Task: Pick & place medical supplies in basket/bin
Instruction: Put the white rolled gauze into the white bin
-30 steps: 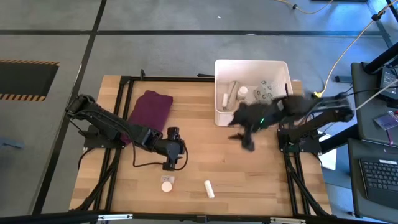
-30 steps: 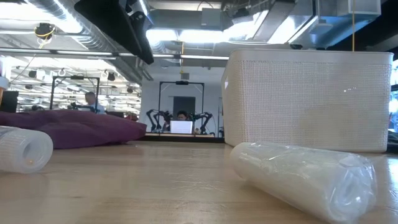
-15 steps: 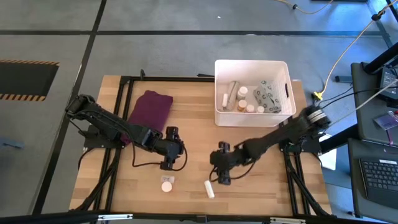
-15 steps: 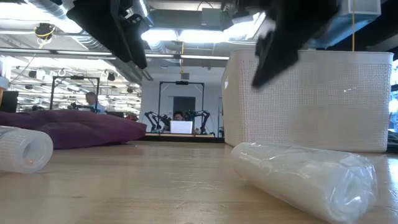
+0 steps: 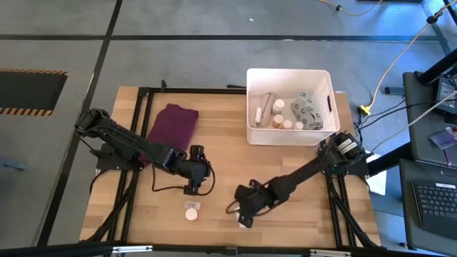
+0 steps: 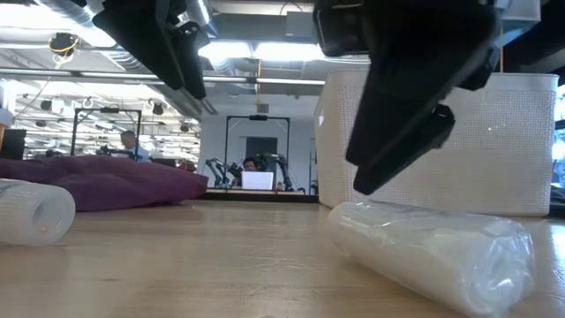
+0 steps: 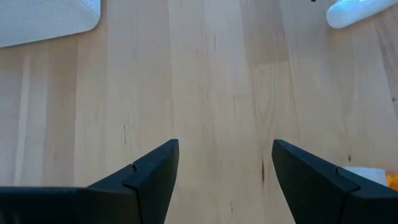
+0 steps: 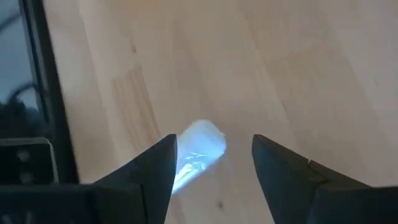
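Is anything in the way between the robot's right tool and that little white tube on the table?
Nothing visible. The right tool hangs open just above the white tube, which lies between its fingers in the right wrist view, with only bare table around it. The left tool waits farther off.

I look down past my own two dark fingers [image 8: 149,180], spread wide apart over the pale wooden table [image 8: 298,68]. Between them, just beyond the tips of my right gripper [image 8: 214,171], lies a white wrapped roll [image 8: 198,152], its rounded end toward the open wood and its other end passing behind one finger. A black frame rail [image 8: 46,74] runs along the table's edge.
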`<state>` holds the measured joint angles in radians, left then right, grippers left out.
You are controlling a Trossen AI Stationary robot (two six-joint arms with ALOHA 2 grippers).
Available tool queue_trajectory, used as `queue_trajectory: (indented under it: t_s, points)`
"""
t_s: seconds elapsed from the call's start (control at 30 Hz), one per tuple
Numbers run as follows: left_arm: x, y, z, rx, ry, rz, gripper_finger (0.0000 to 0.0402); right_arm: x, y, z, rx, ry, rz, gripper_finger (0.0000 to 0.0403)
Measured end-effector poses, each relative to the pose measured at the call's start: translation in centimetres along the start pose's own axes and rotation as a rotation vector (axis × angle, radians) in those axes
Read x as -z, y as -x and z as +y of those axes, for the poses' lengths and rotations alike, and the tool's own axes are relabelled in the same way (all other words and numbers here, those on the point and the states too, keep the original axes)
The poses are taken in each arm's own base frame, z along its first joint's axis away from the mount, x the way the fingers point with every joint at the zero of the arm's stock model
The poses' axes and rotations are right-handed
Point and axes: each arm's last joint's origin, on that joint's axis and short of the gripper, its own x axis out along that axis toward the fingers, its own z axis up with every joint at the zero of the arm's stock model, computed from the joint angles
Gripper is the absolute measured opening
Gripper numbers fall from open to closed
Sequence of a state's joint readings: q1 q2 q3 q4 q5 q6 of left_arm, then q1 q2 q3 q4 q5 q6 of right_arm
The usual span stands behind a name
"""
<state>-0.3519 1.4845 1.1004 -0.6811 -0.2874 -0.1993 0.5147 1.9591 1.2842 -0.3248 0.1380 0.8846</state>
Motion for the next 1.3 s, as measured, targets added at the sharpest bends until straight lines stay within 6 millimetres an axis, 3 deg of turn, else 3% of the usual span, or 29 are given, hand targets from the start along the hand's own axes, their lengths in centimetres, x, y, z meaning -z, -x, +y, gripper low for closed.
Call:
queue_trajectory:
  t_s: [0.3,0.7,0.83,1.1,1.3]
  points:
    - [0.1,0.0,-0.1,0.030,0.031,0.010,0.0251,1.2,0.1,1.0,-0.019,-0.193,0.013,0.0210]
    - [0.1,0.0,-0.1,0.043,0.029,0.019,0.0251,2.9,-3.7,0.4,0.018,-0.238,0.084,0.0205]
    - [0.1,0.0,-0.1,0.043,0.028,0.020,0.0251,3.1,-3.7,0.1,0.044,-0.181,0.122,0.0170]
    - [0.2,0.0,-0.1,0.039,0.026,0.027,0.0251,3.3,-3.6,-0.1,0.045,0.077,0.146,0.0058]
    - [0.3,0.0,-0.1,0.036,0.024,0.038,0.0251,2.3,-1.1,-0.2,0.014,0.191,0.144,0.0038]
